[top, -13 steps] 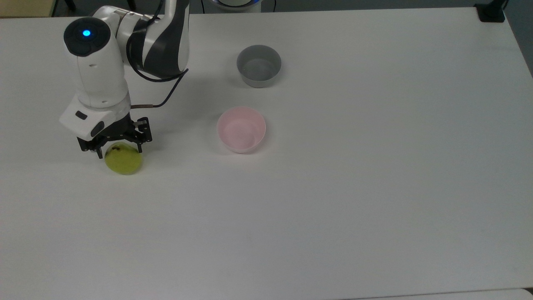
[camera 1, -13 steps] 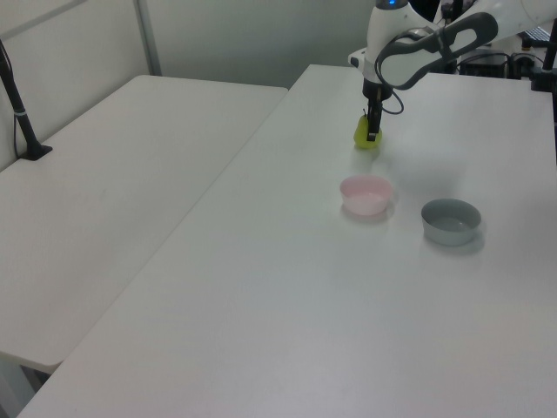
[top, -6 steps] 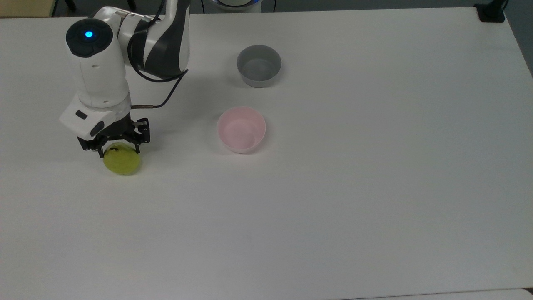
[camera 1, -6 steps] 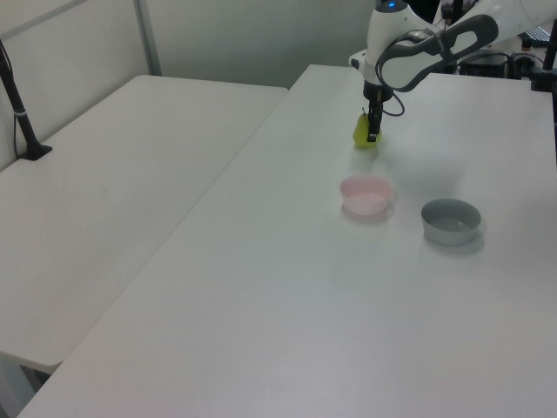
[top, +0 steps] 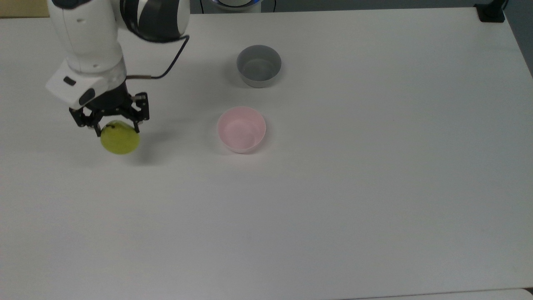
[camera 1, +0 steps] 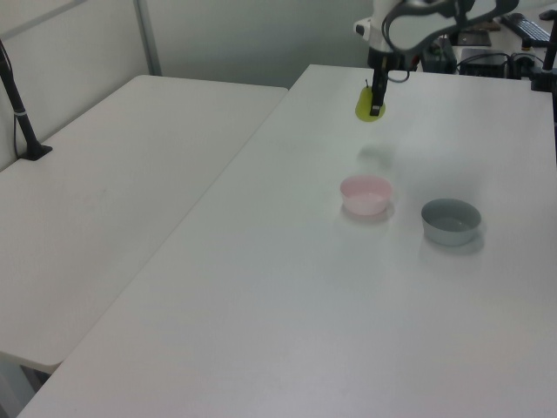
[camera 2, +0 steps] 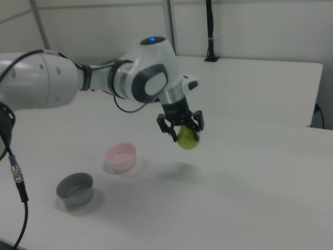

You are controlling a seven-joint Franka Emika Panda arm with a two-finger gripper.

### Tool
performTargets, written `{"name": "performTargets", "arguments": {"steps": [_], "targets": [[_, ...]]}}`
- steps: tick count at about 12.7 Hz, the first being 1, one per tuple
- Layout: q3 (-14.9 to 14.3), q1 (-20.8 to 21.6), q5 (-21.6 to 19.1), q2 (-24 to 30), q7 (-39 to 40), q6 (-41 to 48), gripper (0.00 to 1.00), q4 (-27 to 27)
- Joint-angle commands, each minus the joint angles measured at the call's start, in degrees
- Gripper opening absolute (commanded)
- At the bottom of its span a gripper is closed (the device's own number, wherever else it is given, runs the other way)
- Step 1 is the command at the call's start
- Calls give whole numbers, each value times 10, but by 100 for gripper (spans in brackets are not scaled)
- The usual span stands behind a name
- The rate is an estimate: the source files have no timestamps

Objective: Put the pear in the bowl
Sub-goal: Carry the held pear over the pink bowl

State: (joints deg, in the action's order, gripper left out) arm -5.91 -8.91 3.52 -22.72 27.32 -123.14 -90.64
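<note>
My gripper (top: 117, 127) is shut on the yellow-green pear (top: 120, 140) and holds it in the air above the white table, its shadow lying below on the tabletop. The pear (camera 2: 187, 139) hangs under the black fingers (camera 2: 198, 125) in the right view, and the pear (camera 1: 367, 103) sits high over the table in the left view. The pale pink bowl (top: 241, 129) stands empty to the top view's right of the pear. In the right view the bowl (camera 2: 121, 157) lies lower left of my gripper (camera 2: 184, 133).
A grey straight-sided bowl (top: 258, 66) stands beyond the pink one, toward the top view's upper edge. A second white table (camera 1: 104, 200) adjoins on the left view's left, with a black post (camera 1: 22, 122) on it.
My gripper has lifted the pear off the table and risen well above it, drifting slightly toward the top view's upper left. Both bowls have stayed put.
</note>
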Motion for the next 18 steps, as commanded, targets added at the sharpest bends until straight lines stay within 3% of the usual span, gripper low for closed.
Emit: {"name": "performTargets", "arguments": {"steps": [1,5,9,13,18], "targets": [[-1,20,-32,72,-15,116,0,3],[20,23,-38,148,-68,228,0,2],[19,63,-42,208,-78,281,0,-9],[16,125,-46,238,-146,271,0,-48],[18,155,-44,229,-173,114,0,-161]]}}
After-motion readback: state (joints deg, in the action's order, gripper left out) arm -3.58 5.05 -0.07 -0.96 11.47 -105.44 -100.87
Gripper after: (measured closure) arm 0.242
